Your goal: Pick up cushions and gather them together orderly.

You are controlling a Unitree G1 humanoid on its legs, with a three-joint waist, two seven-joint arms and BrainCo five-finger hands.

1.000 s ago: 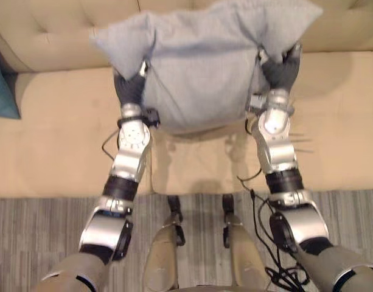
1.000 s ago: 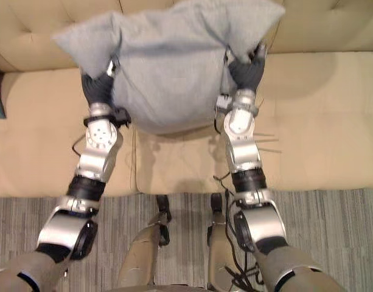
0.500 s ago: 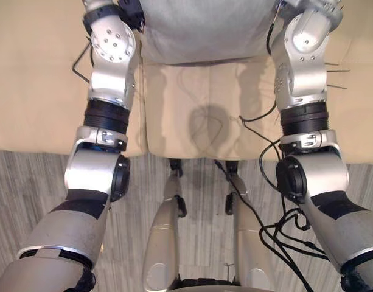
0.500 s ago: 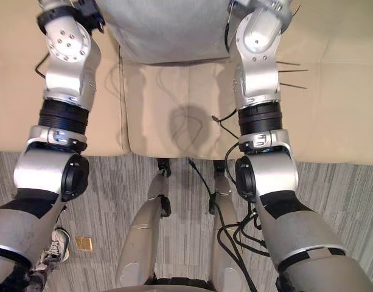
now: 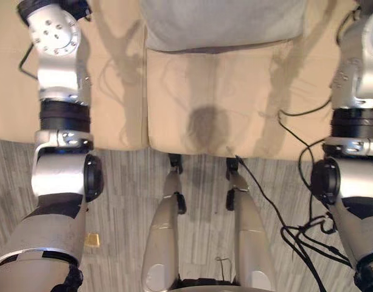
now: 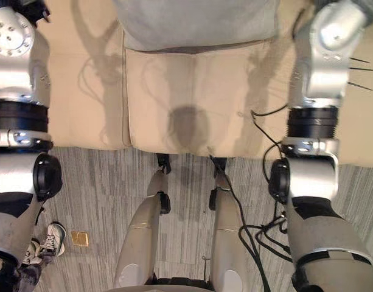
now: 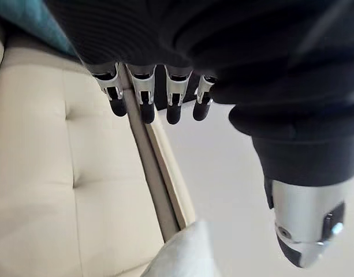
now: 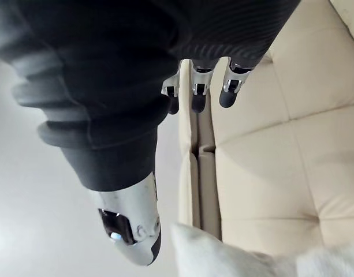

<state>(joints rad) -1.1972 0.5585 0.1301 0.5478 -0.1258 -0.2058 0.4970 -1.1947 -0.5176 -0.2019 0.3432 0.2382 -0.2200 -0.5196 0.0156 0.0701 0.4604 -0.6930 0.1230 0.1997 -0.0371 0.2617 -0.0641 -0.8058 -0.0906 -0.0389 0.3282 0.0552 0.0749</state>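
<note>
Left hand [image 7: 223, 63] and right hand [image 8: 119, 63] both hang with fingers loosely straight and thumbs held apart, gripping nothing, each facing the tufted back of the beige sofa [image 5: 210, 97] with a pale cushion corner showing near its thumb. Seen from the head, the grey cushion [image 5: 223, 21] lies on the sofa seat between the two widely spread arms. A teal cushion [image 7: 41, 23] shows just past the left hand's fingers.

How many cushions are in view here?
2: the grey cushion on the sofa seat, straight ahead; a teal cushion partly seen in the left wrist view. Others may be hidden.
</note>
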